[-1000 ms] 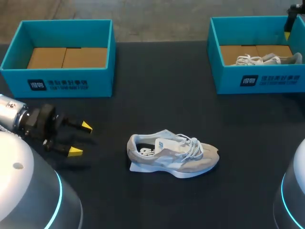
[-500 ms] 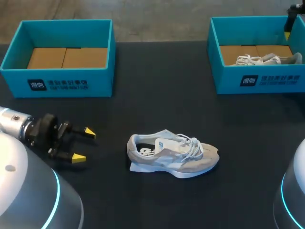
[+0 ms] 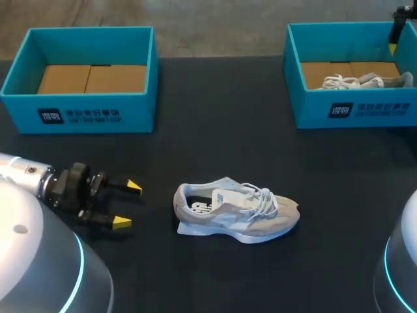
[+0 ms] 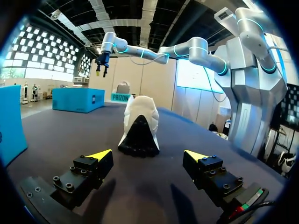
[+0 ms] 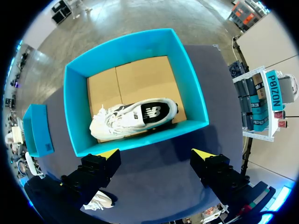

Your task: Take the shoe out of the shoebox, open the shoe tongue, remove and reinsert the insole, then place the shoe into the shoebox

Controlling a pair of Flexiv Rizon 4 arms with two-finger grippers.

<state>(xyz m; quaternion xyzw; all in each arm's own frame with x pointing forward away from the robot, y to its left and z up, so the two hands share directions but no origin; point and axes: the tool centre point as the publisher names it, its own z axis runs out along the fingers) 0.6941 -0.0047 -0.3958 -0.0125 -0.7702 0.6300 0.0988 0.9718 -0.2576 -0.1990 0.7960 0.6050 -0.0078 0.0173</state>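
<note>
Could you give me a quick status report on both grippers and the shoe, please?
Left gripper open, facing heel of the shoe, apart. Right gripper open above the shoebox holding a second shoe. Nothing between left gripper and shoe.

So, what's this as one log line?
left hand open, facing grey suede sneaker on black table | right hand open above teal cardboard box holding white sneaker
</note>
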